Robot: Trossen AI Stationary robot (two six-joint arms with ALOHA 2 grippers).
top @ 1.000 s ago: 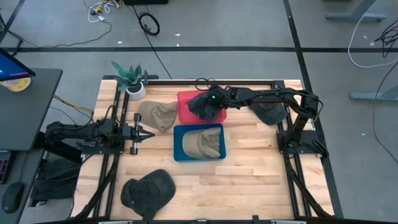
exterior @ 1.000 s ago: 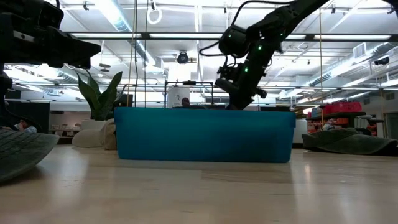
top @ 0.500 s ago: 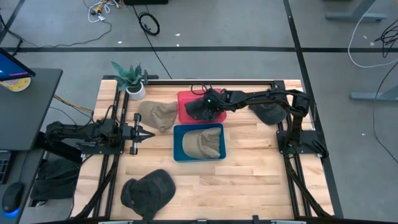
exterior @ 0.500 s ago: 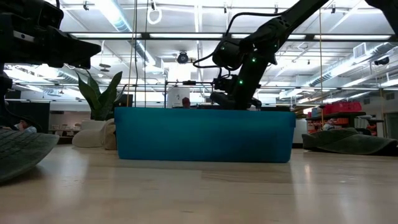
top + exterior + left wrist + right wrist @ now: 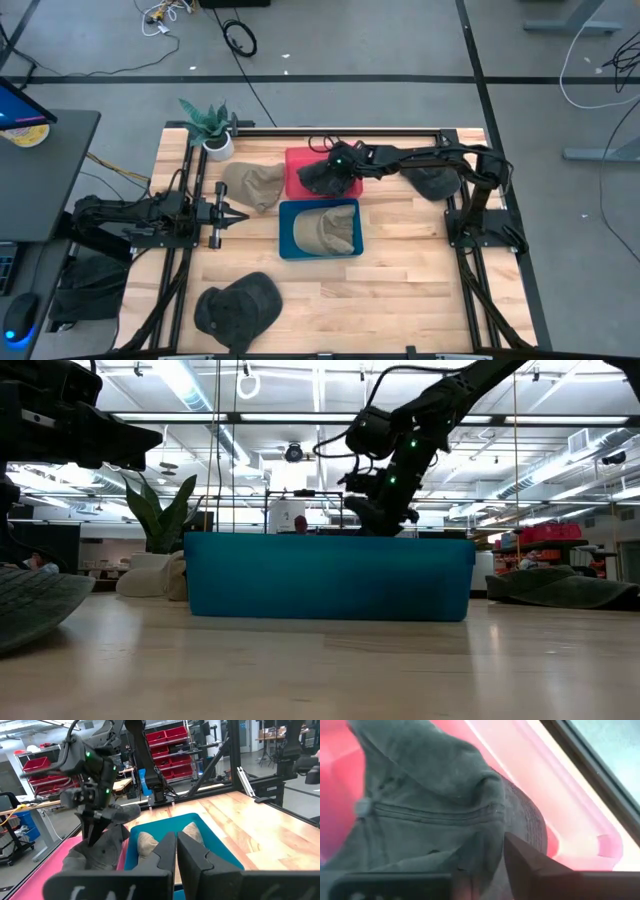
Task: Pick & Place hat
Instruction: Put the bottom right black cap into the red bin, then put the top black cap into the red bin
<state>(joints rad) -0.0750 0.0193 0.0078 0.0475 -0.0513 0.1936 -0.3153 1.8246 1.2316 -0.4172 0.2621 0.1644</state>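
A dark grey hat (image 5: pixel 318 180) lies crumpled in the red bin (image 5: pixel 295 160) at the table's far middle. My right gripper (image 5: pixel 330 172) reaches in from the right and slants down onto the hat (image 5: pixel 95 855). Its fingers are open, with a fold of the crown (image 5: pixel 430 795) between them. My left gripper (image 5: pixel 240 212) waits shut and level at the table's left, pointing toward the blue bin (image 5: pixel 290 245), which holds a tan hat (image 5: pixel 325 230). My right gripper comes at the hat slanting down from the table's right side. The one finger (image 5: pixel 525 865) that shows lies against a raised fold of the crown (image 5: pixel 487 845); the other finger is hidden by the cloth. The hat rests on the red bin's floor.
A second tan hat (image 5: pixel 255 183) lies on the table left of the red bin. One dark hat (image 5: pixel 237 305) sits near the front edge and another (image 5: pixel 435 183) at the far right. A potted plant (image 5: pixel 212 130) stands in the far left corner.
My right gripper has sunk a little toward the red bin and opened a little on the dark hat. The hat, held bunched above the bin a second ago, now lies down in it.
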